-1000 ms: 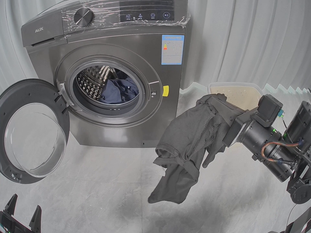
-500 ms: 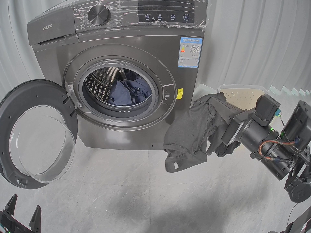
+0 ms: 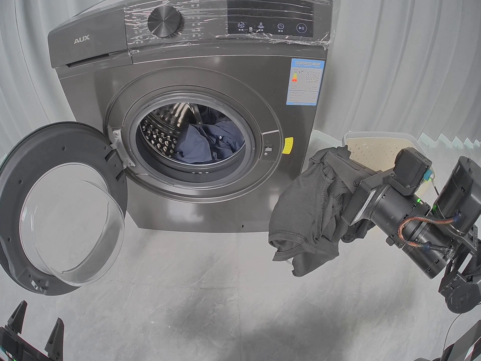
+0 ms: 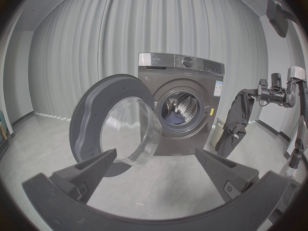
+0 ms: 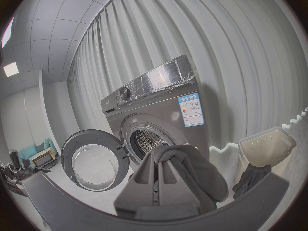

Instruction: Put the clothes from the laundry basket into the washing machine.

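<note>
My right gripper [image 3: 336,162] is shut on a dark grey garment [image 3: 309,211] that hangs off the floor, to the right of the washing machine [image 3: 200,71]. In the right wrist view the fingers [image 5: 158,177] are pressed together with the garment [image 5: 195,174] draped over them. The machine's round door [image 3: 55,206] is swung wide open to the left. Blue clothes [image 3: 210,141] lie inside the drum. The cream laundry basket [image 3: 381,149] stands on the floor behind my right arm. My left gripper [image 4: 154,164] is open and low at the left, holding nothing.
Grey tiled floor [image 3: 200,297] spreads in front of the machine. White pleated curtains [image 3: 401,51] hang behind it. The open door juts out over the floor on the left side.
The camera has shifted, so the machine sits further right in the picture. The hanging garment has swung and bunched up shorter under my right gripper.
</note>
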Robot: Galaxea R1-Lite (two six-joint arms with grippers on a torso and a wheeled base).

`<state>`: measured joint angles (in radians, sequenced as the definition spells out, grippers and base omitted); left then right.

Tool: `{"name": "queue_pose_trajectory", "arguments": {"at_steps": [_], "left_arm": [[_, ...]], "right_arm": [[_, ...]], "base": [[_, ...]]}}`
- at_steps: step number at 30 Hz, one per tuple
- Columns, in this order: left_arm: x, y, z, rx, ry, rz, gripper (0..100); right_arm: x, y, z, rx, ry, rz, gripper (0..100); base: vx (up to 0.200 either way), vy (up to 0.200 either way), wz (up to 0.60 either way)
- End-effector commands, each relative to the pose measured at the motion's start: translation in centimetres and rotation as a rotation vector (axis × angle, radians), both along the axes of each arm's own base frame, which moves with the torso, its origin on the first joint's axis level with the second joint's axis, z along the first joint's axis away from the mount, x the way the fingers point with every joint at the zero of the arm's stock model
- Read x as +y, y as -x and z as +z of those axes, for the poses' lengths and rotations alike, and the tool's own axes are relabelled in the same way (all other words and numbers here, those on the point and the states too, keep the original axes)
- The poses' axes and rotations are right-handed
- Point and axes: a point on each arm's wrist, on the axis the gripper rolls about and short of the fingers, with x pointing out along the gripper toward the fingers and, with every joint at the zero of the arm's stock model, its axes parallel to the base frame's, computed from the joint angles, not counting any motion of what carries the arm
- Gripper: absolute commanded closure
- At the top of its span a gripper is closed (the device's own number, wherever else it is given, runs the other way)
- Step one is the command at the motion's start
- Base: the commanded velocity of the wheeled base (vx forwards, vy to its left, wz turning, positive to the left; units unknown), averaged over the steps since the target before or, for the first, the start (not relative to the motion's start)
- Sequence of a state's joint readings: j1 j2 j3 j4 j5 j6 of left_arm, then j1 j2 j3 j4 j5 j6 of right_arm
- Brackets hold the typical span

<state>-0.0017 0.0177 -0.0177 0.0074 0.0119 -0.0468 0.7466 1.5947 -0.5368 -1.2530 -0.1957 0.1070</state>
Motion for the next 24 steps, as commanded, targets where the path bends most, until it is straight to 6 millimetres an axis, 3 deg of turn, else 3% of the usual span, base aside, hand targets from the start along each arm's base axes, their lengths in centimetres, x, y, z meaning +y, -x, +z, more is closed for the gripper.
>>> {"name": "queue_pose_trajectory", "arguments": {"at_steps": [1,22,24], "left_arm": [[0.00,0.02,-0.44,-0.001,0.001,0.001,0],[0.00,0.02,-0.44,-0.001,0.001,0.001,0],[0.00,0.02,-0.44,-0.001,0.001,0.001,0]], "right_arm": [[0.03,-0.01,-0.09,0.003,0.002,0.001,100],[0.00,0.02,-0.21,0.007,0.004,0.002,100],[0.01,0.01,-0.27,0.009,0.004,0.002,100]], "base": [[0.000,0.200,0.00],[-0.029,0.000,0.00],[0.000,0.200,0.00]]}}
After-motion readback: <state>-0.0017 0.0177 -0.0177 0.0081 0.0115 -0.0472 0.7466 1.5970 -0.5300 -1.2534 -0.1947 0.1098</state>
